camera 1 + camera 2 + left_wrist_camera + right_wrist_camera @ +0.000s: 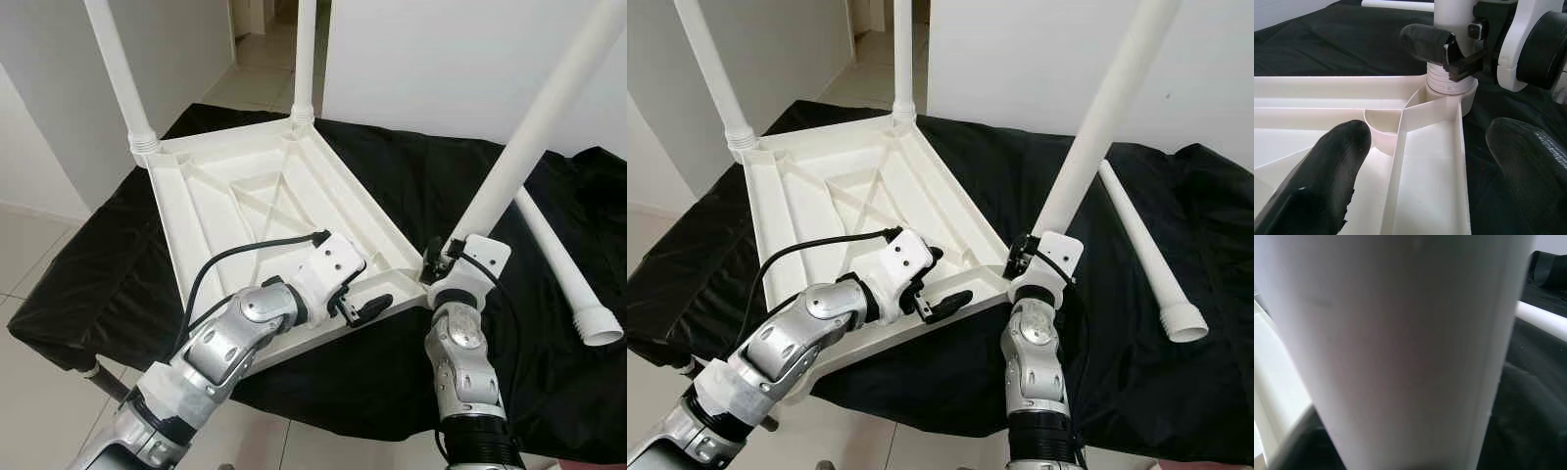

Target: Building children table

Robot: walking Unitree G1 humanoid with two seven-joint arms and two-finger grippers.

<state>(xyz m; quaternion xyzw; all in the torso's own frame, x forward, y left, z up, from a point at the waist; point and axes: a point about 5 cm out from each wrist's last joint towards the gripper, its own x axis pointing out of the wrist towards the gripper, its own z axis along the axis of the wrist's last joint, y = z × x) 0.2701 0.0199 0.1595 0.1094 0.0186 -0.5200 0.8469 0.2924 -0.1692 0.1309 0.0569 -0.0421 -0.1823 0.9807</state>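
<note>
Nearest the head camera, two silver arms reach forward over a black cloth (pixel 411 186) that covers the work surface, presumably to keep the plastic from scuffing. On it the white tabletop (pixel 245 196) lies upside down, ribbed underside up, so its corner sockets face the robot. Two legs (pixel 120 73) already stand in the far corners. A third leg (pixel 534 132) leans steeply from the near right corner; the right gripper (pixel 431 262) is clamped on its base, just above the threaded collar, apparently to seat or twist it into the socket. A fourth leg (pixel 568 274) lies loose on the cloth to the right, waiting its turn. The left gripper (pixel 364 304) rests at the tabletop's near edge with fingers (pixel 1332 171) spread and grasping nothing, one inside the rim and one outside, likely steadying the tabletop against the turning.
</note>
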